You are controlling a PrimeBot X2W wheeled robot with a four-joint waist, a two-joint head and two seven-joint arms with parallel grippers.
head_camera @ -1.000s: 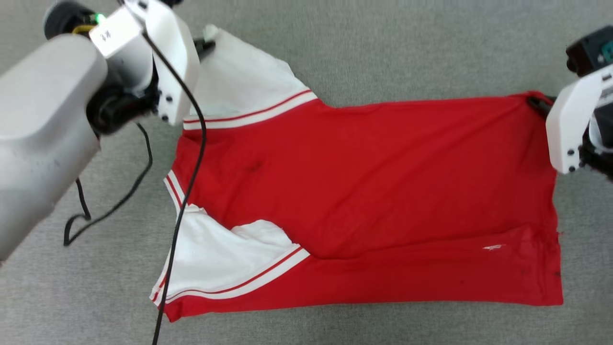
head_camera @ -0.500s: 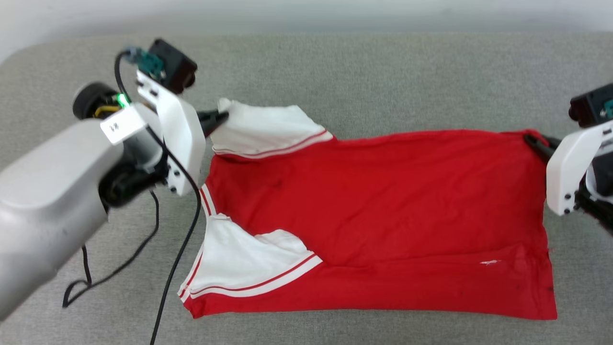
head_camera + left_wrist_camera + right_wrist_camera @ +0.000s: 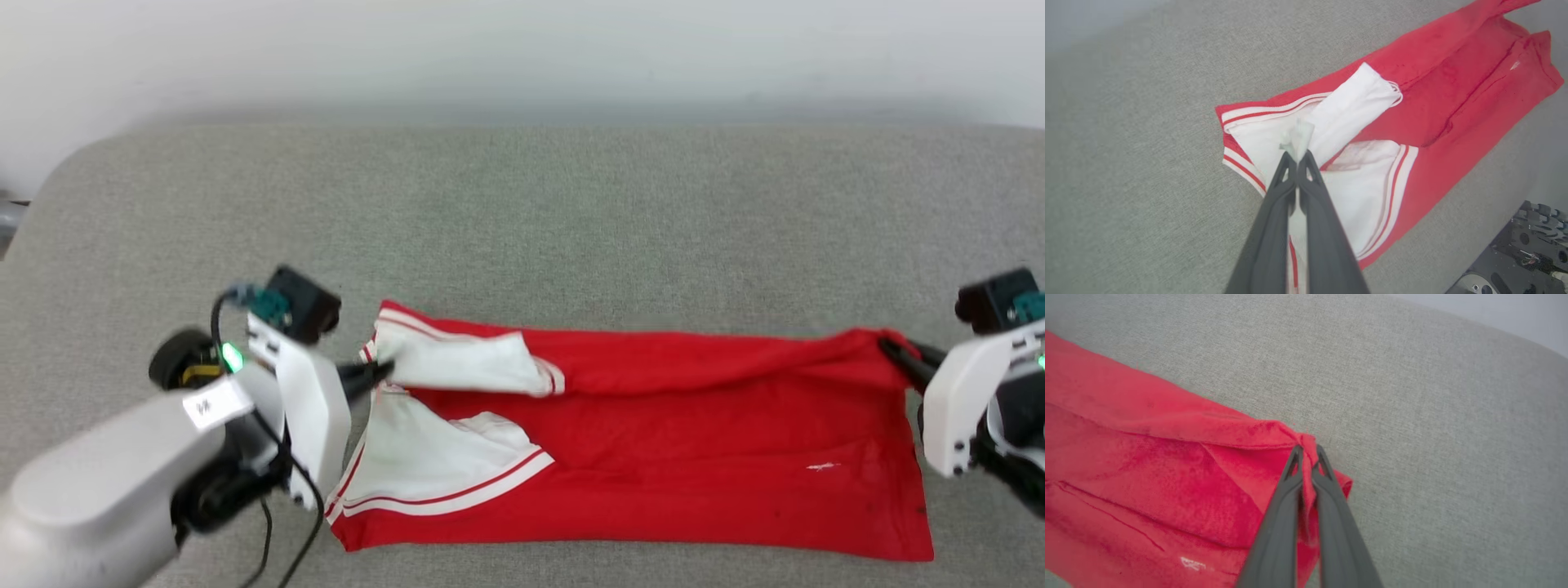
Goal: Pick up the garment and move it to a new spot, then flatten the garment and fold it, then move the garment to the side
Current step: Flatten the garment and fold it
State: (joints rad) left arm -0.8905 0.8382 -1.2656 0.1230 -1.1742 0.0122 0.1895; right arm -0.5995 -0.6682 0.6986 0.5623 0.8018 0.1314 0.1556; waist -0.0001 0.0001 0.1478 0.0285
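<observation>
The garment (image 3: 694, 441), a red shirt with white striped-trim sleeves, lies lengthwise on the grey surface, its far long edge lifted and folded toward me. My left gripper (image 3: 380, 374) is shut on the white far sleeve (image 3: 1331, 118) at the garment's left end. In the left wrist view the same gripper (image 3: 1297, 154) pinches a bit of white cloth at its tips. My right gripper (image 3: 890, 349) is shut on the red far corner at the right end; in the right wrist view the gripper (image 3: 1308, 451) has red fabric (image 3: 1167, 457) bunched between its fingers.
The grey fabric surface (image 3: 571, 204) stretches beyond the garment to a pale wall at the back, with a rounded corner at the far left. A black cable (image 3: 277, 539) hangs from my left arm. Dark machinery (image 3: 1527, 253) shows at the lower right of the left wrist view.
Both grippers have carried the garment's far edge toward me, folding it over the near half. The head camera has tilted up, so the whole scene sits lower.
</observation>
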